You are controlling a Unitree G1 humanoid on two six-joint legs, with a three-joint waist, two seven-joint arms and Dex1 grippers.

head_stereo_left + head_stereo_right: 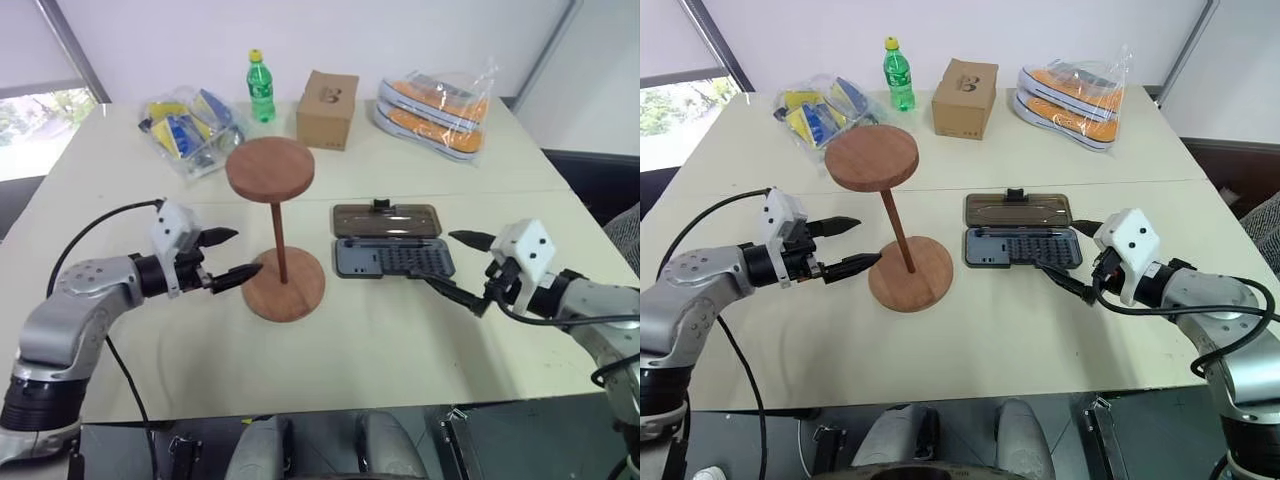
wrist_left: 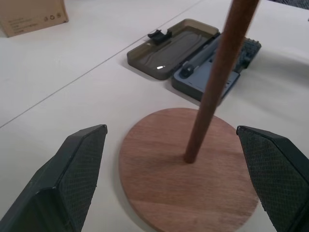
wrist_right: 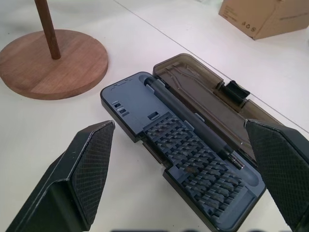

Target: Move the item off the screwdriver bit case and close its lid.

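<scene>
both claws wide, empty | stand (image 1: 284, 255) beside open case (image 1: 391, 257) | bits seemingly too small to distinguish

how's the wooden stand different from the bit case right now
The wooden stand rises upright, reddish-brown, two round discs on a thin rod; the bit case lies flat, dark grey and rectangular. The stand is one solid piece; the case lies open, lid folded back. Both rest on the table, apart, ungripped.
</scene>
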